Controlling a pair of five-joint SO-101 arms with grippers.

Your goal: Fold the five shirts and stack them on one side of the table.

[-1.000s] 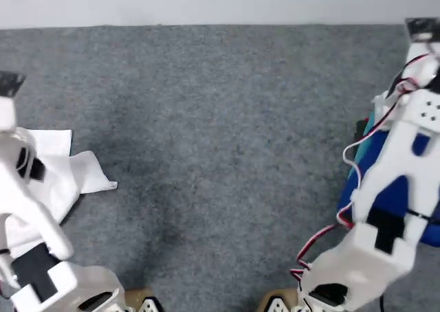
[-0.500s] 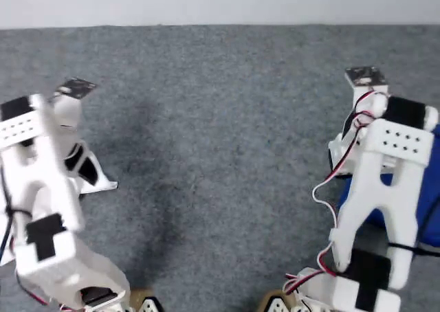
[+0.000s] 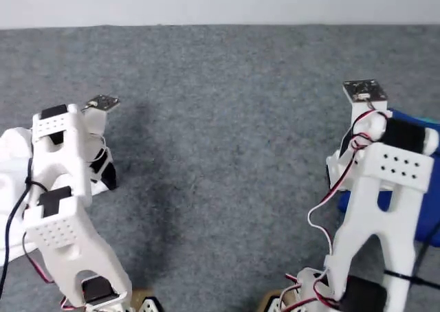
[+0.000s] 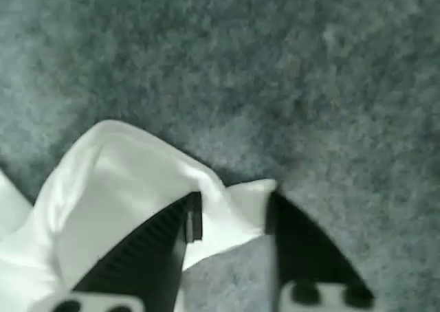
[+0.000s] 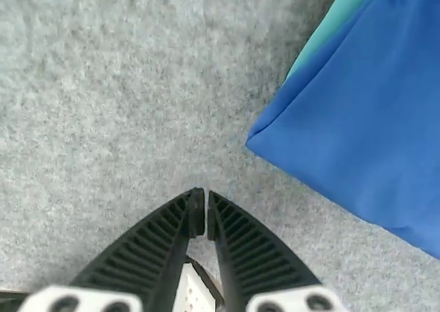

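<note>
Progress check, guessing partway: blue shirt point(image 5: 371, 119) folded over a teal shirt point(image 5: 323, 30) at the tabletop's point(image 3: 227, 119) right edge near the pinched-closed right tool point(image 5: 201, 212), white shirt point(image 4: 124, 188) crumpled at left, not yet folded, left tool point(image 4: 232, 212) about half open around its corner.

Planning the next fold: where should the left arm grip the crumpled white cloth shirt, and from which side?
Probably grip the crumpled white cloth shirt by its loose corner flap lying on the grey felt tabletop, coming from above. The flap is thin and free at the edge, and the left gripper has its open jaws either side of it.
</note>
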